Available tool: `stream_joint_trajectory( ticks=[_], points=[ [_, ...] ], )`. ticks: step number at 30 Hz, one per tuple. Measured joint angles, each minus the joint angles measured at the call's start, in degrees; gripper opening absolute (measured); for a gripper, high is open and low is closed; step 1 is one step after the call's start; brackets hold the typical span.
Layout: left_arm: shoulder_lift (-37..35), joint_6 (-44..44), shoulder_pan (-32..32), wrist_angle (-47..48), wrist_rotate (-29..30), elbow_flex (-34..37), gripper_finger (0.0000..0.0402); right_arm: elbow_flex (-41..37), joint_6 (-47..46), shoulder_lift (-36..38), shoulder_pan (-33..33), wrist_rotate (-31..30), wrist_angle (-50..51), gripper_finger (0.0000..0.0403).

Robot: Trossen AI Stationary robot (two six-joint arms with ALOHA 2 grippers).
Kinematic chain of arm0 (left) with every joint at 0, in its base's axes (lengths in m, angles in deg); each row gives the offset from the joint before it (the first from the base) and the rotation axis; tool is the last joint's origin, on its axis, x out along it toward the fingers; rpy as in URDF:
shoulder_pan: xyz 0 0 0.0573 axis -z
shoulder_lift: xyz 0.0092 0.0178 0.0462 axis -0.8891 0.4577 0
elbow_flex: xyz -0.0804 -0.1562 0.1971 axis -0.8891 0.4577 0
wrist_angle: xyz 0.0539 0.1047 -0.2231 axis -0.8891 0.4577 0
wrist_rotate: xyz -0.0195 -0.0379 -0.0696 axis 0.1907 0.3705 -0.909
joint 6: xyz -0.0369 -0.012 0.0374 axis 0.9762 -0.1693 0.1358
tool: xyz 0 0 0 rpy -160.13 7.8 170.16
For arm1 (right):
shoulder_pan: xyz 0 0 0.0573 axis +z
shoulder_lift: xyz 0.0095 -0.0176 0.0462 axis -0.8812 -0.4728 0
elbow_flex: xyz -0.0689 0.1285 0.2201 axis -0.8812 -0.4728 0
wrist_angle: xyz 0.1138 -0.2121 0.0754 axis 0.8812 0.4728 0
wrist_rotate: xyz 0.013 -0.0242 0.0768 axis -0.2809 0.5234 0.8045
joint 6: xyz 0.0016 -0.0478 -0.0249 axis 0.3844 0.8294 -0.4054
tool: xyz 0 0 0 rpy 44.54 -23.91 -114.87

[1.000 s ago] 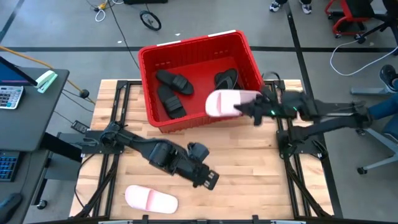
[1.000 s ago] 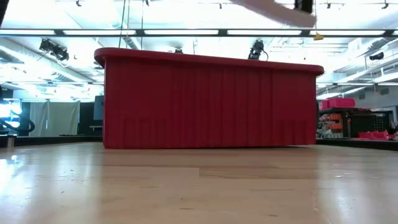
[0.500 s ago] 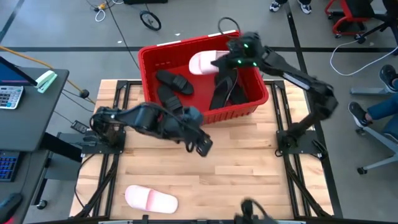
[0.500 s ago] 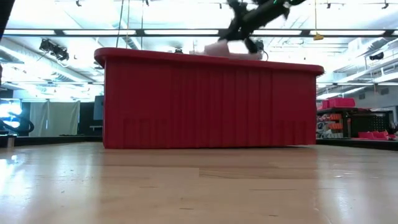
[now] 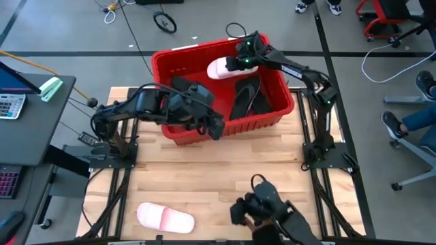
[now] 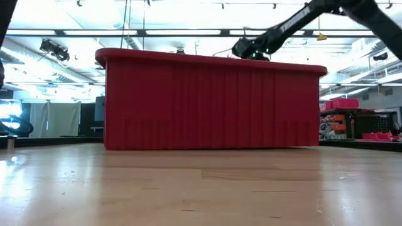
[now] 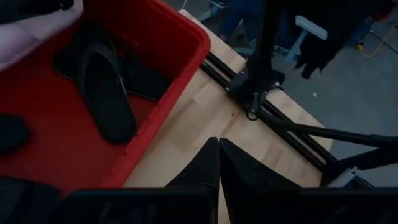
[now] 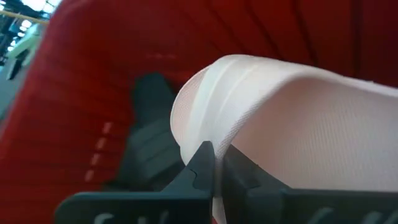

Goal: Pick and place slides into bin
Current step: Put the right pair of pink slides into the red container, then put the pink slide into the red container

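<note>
The red bin (image 5: 255, 124) stands at the table's far middle. Inside it, near the far wall, my right gripper (image 5: 238, 62) is shut on a pale pink slide (image 5: 221, 67). Black slides (image 5: 246, 95) lie on the bin's floor, and another (image 5: 178, 83) shows beside my left arm. My left gripper (image 5: 216, 129) hovers shut and holds nothing, above the bin's near wall. A second pink slide (image 5: 165, 218) lies sole down at the table's near left. In the low view the bin's wall (image 6: 207, 100) hides the held slide. My right gripper pinches the pink slide's edge (image 8: 198, 138) between its two fingers near the slide's middle. The fingers slant down from the table's right side. The slide reaches to both sides of them inside the bin; whether it rests on anything I cannot tell.
A dark shape (image 5: 266, 207) shows at the table's near edge, right of the middle; what it is I cannot tell. Bare wood lies between it and the bin. Left of the table stands a desk (image 5: 27, 102). A person's legs (image 5: 409, 122) show at the right.
My right gripper has swung the pink slide from above the bin's near wall over the rim toward its far wall, then sunk below the rim. My left gripper has risen from the table's middle toward the bin's near wall. The dark shape has come in at the near edge.
</note>
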State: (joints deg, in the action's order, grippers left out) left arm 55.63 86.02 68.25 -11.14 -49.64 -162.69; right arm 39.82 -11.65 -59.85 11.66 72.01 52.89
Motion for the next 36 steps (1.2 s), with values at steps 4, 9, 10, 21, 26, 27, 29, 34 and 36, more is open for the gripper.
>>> stream_joint_trajectory(
  ticks=[4, 9, 10, 21, 26, 27, 29, 34, 36],
  points=[
    [0.1, 0.0, -0.6, 0.2, 0.0, 0.0, 0.0021, 0.0, -0.4, -3.8, -1.6, -0.3, -2.5, 0.0016],
    [0.3, 0.1, -0.6, -0.2, -0.2, 0.0, 0.0024, 0.0, 1.0, -7.0, -2.9, -0.7, -5.6, 0.0019],
    [0.3, 0.4, -0.5, -0.4, -0.2, 0.0, 0.0023, 0.0, 1.8, -7.3, -3.0, -0.7, -5.9, 0.0019],
    [0.3, 4.7, -0.5, -0.7, -0.1, 0.0, 0.0013, 0.1, 5.7, -11.7, -3.4, -0.2, -6.5, 0.0075],
    [0.3, 6.1, -0.4, -0.7, -0.1, 0.0, 0.0018, 0.1, 6.5, -11.9, -3.2, 1.0, -6.7, 0.0129],
    [0.3, 6.2, -0.4, -0.7, -0.1, 0.0, 0.0018, 0.1, 6.4, -11.9, -3.2, 1.4, -6.7, 0.0139],
    [0.3, 6.2, -0.4, -0.8, 0.0, 0.0, 0.0015, 0.1, 6.3, -11.8, -3.1, 1.9, -6.6, 0.0156],
    [0.3, 6.2, -0.4, -0.8, 0.0, 0.0, 0.0010, 0.1, 4.5, -9.6, -3.0, 0.5, -6.3, 0.0180],
    [0.3, 6.2, -0.4, -0.8, 0.0, 0.0, 0.0012, 0.1, 5.7, -7.4, -3.0, -0.2, -6.6, 0.0182]
  ],
)
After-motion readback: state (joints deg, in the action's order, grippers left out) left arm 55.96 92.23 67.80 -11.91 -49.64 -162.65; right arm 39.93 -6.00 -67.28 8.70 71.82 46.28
